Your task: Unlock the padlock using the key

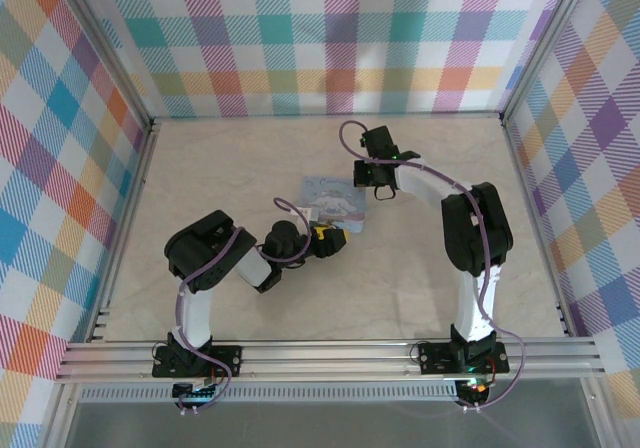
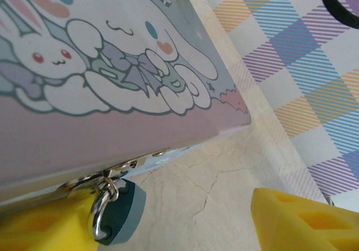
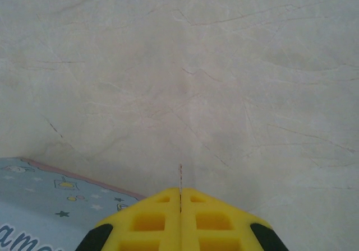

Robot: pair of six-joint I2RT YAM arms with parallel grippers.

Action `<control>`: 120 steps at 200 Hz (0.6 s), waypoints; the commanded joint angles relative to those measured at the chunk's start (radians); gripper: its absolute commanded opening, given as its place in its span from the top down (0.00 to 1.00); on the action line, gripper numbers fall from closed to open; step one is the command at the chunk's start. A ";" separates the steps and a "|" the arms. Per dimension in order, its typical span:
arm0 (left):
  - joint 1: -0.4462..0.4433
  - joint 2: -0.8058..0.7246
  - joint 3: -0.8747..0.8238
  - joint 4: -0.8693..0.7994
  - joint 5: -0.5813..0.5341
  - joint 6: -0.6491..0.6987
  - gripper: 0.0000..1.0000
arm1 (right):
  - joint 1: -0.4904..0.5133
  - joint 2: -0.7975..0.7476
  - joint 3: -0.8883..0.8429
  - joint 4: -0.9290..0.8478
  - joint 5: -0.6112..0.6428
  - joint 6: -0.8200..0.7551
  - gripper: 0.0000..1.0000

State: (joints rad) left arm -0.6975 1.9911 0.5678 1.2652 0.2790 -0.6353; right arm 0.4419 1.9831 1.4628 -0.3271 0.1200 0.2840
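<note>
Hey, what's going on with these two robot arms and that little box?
The arms are setting up to unlock a padlock that hangs on the front of the cartoon box. The left hand is open at that front, with the padlock in its gap, not gripped. The right hand is shut on the thin key, over the table by another side of the box. The key has not reached the padlock yet.

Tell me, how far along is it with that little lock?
Done: the right hand pinches a thin sliver, apparently the key. In hand: the open left hand sits at the padlock hanging on the box. Left: the shackle looks closed, so the key must go in and turn.
</note>
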 commanded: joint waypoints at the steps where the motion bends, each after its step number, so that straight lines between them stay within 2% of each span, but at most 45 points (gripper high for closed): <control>1: 0.007 0.018 0.017 0.044 0.021 -0.001 0.30 | -0.005 -0.059 0.012 -0.078 0.025 -0.001 1.00; 69: 0.009 0.006 0.012 0.012 0.031 0.005 0.29 | -0.059 -0.151 -0.070 -0.096 0.082 0.013 1.00; 120: 0.009 0.026 0.026 0.000 0.058 -0.004 0.28 | -0.021 -0.210 -0.233 -0.043 0.034 0.050 1.00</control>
State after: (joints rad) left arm -0.6968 1.9926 0.5743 1.2625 0.3035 -0.6361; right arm 0.3862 1.8053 1.2762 -0.3828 0.1814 0.3073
